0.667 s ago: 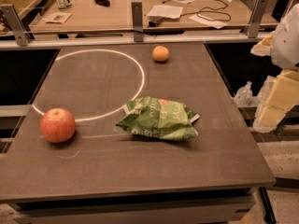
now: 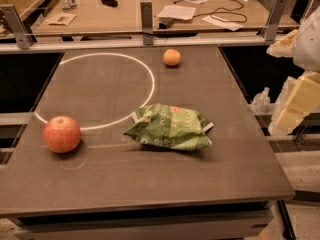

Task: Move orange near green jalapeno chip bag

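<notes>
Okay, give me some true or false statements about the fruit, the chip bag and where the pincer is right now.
1. The orange lies near the far edge of the table. True.
2. The orange touches the chip bag. False: bare table separates them.
3. The apple sits left of the chip bag. True.
4. The pincer is over the orange. False: it is off the table's right side.
5. The chip bag lies wholly inside the white ring. False: it is mostly outside, at the ring's near right part.

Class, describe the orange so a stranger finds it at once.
On the dark table, look near the far edge, right of the white circle. The orange sits there, away from the gripper at the right; it is smaller than the red apple.
</notes>
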